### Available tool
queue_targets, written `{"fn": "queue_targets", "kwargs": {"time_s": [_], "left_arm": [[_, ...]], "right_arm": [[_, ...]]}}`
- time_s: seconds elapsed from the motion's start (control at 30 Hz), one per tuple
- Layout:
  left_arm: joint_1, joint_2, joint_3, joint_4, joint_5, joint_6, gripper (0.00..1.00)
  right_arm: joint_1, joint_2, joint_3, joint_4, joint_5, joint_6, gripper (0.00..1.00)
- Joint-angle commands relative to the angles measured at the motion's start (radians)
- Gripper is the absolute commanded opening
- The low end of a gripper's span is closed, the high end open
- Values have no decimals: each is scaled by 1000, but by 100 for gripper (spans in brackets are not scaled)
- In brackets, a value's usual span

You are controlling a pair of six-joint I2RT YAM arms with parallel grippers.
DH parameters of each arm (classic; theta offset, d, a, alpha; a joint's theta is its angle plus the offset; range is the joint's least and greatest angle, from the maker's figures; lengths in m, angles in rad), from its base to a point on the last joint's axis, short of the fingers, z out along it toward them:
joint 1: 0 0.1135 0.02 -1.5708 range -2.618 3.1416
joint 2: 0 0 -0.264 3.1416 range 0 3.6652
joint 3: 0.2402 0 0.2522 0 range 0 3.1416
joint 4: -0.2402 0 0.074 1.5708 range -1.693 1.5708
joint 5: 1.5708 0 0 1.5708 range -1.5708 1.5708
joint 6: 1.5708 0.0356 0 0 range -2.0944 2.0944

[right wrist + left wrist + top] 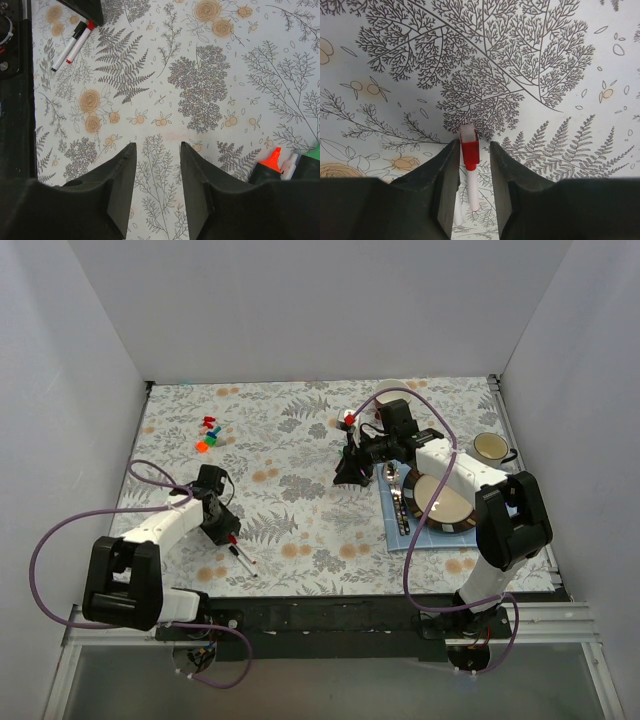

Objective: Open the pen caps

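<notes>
A white pen with a red cap (470, 152) lies on the floral cloth between the fingers of my left gripper (472, 142). The jaws stand apart, with a gap on the cap's right side. The right wrist view shows this pen (80, 39) beside a black-capped pen (66, 51). In the top view my left gripper (225, 530) is at the front left, with the pens (242, 560) just below it. My right gripper (350, 472) is open and empty above the cloth's middle (157, 146). An orange cap (271, 159) and a white pen tip (289, 167) lie beside it. Several loose caps (210, 435) lie at the far left.
A brown-rimmed plate (455, 528) sits on a blue mat (397, 532) at the right, with grey cutlery (398, 490) beside it. A cup (490, 447) stands behind. White walls close in three sides. A black rail (330, 615) runs along the near edge.
</notes>
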Motion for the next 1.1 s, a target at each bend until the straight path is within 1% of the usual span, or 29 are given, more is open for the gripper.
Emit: {"fn": "queue_targets", "kwargs": {"time_s": [0.0,0.2,0.23,0.33,0.43,0.47,0.5,0.53,0.57,0.6,0.63,0.7,0.73,0.77,0.8,0.87,0.9,0.97,1.07], "left_arm": [[-13,14,15,12,-13,-16,28],[-13,20,29,37,-16,-4,10],[-13,18,33,47,-13,-3,5],[-13,14,47,84,5,19,0],[-13,-26,50,138,80,29,0],[-13,-46,46,203,165,44,0],[-13,-67,39,246,218,52,0],[-13,-113,27,299,267,53,0],[-14,-138,-14,422,319,53,0],[-16,-159,-37,499,449,52,0],[-19,-202,-65,647,488,40,0],[-45,-229,-123,786,549,-20,0],[-55,-236,-132,872,548,-34,0],[-71,-241,-143,906,540,-43,0],[-100,-236,-145,932,519,-60,0],[-131,-212,-145,997,501,-68,0],[-164,-201,-140,1014,490,-71,0],[-193,-178,-139,1063,462,-77,0],[-246,-138,-142,1130,428,-95,0]], "right_arm": [[2,-24,-1,26,-25,-1,48],[4,-25,-2,26,-37,3,48],[5,-25,-4,28,-40,3,48],[13,-31,-4,28,-55,2,48],[24,-36,-14,40,-83,6,51],[30,-38,-20,49,-107,14,52],[33,-38,-37,63,-124,29,54],[33,-34,-50,115,-147,55,60],[36,-30,-66,151,-199,133,64],[36,-16,-82,202,-216,192,72],[41,-10,-111,277,-225,235,75],[56,8,-137,345,-241,331,84],[62,13,-158,407,-239,362,86],[73,18,-169,437,-244,432,88],[77,24,-181,469,-247,468,96],[91,28,-212,572,-267,545,98],[94,30,-221,609,-272,613,98],[107,33,-246,682,-279,661,98],[114,36,-264,728,-272,726,98]]}}
